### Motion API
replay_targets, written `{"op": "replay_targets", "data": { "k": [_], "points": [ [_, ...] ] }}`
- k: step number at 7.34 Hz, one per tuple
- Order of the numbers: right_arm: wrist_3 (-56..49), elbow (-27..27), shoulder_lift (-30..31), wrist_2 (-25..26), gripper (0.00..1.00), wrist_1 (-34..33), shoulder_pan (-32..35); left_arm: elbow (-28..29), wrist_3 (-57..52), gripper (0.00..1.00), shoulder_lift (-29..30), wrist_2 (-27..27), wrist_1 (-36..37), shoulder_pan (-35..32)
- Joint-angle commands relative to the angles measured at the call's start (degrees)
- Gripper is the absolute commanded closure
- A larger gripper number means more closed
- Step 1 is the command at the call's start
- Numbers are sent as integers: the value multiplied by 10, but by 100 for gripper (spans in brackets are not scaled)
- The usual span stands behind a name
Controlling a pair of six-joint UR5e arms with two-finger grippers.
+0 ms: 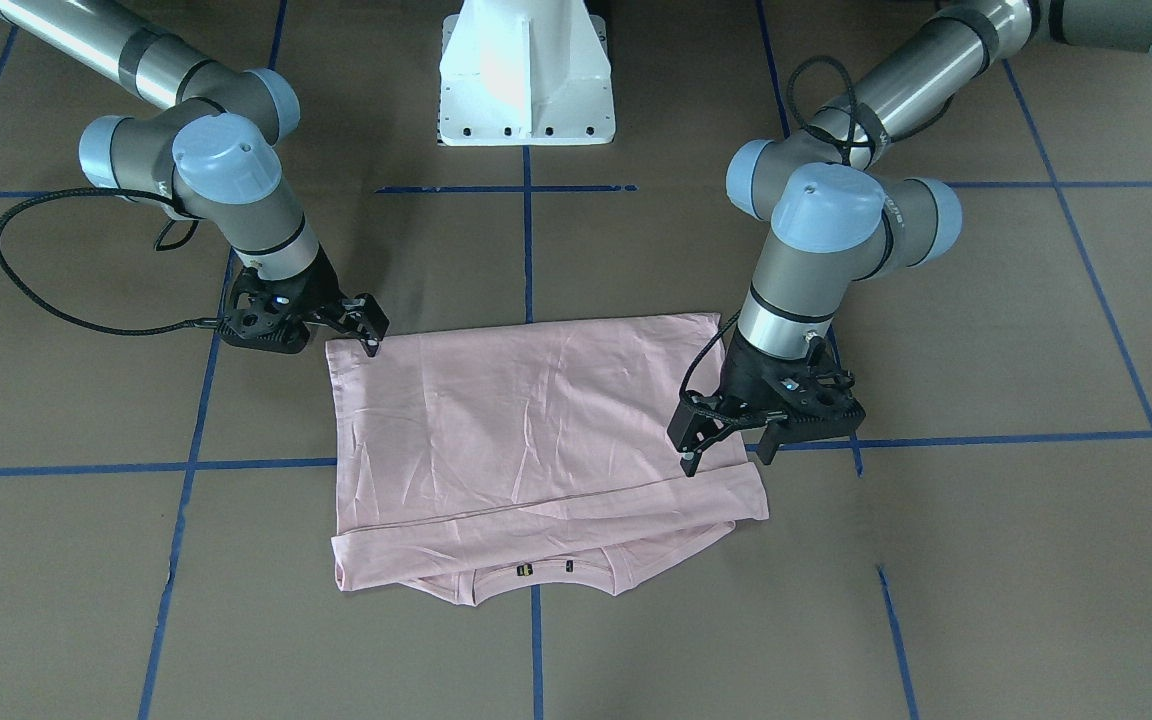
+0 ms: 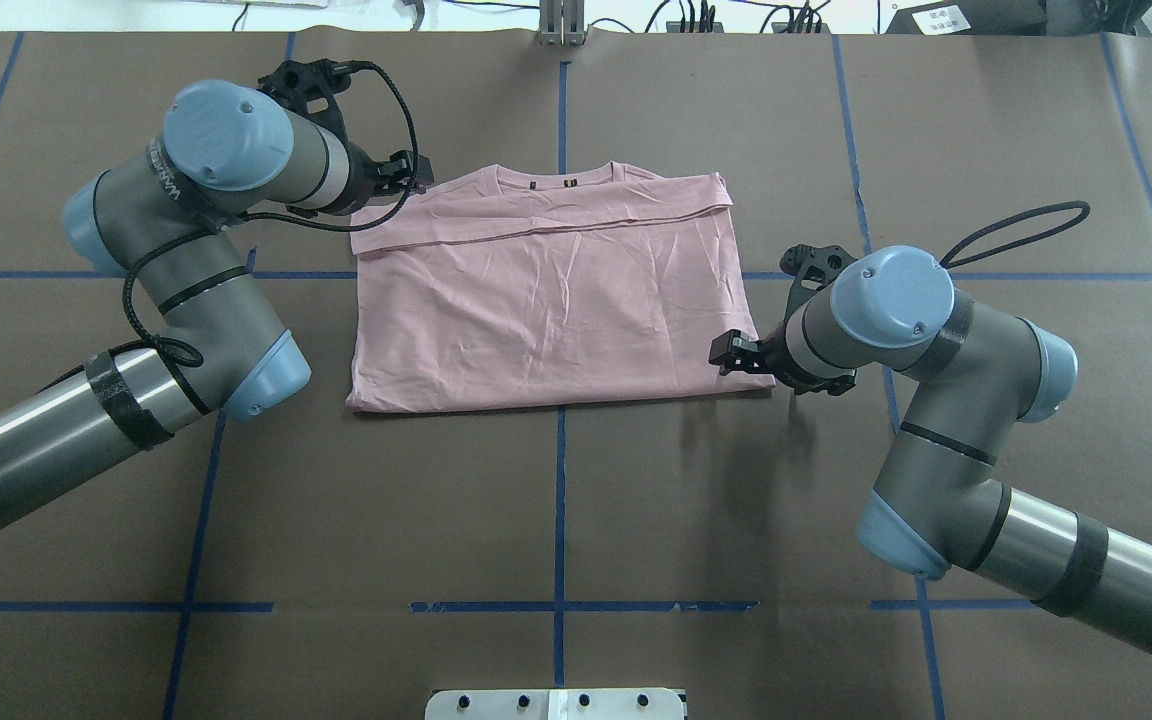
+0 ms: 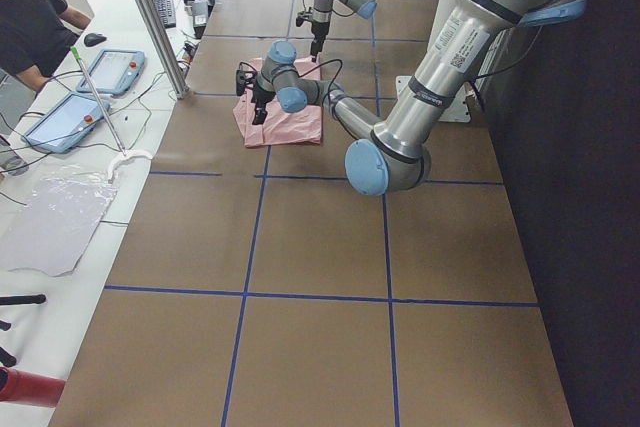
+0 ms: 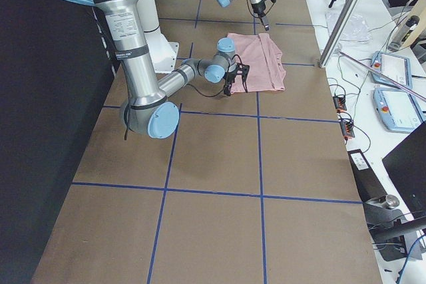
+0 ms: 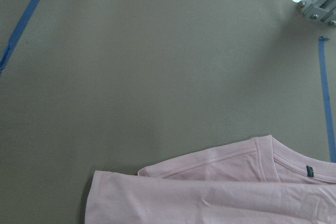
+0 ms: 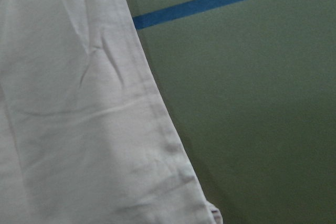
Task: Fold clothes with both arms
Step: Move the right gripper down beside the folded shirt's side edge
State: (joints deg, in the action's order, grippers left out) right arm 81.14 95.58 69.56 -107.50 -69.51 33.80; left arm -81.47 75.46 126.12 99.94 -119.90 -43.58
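The pink T-shirt (image 2: 556,310) lies folded into a rectangle at the middle of the tabletop (image 2: 556,520), nearer its far edge, with the collar (image 2: 561,178) toward that edge. I judge we are between folds. The left fingers (image 1: 688,450) stand spread wide over the collar-side corner, holding nothing. The right fingers (image 1: 374,332), at the opposite corner, are open and empty too. Next, the right fingers alone must pinch their corner.
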Motion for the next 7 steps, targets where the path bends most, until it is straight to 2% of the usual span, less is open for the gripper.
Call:
{"op": "replay_targets", "data": {
  "k": [1, 2, 3, 7],
  "points": [
    [-2, -2, 0, 0, 30, 0, -1, -4, 0, 0, -5, 0, -1, 0],
    [-4, -2, 0, -2, 69, 1, 0, -5, 0, 0, -5, 0, -1, 0],
    [-4, -2, 0, -3, 100, 3, 0, -5, 0, 0, -5, 0, -1, 0],
    [-5, 7, 1, -18, 100, 0, 6, -8, 0, 0, -8, 0, -2, 1]
  ]
}}
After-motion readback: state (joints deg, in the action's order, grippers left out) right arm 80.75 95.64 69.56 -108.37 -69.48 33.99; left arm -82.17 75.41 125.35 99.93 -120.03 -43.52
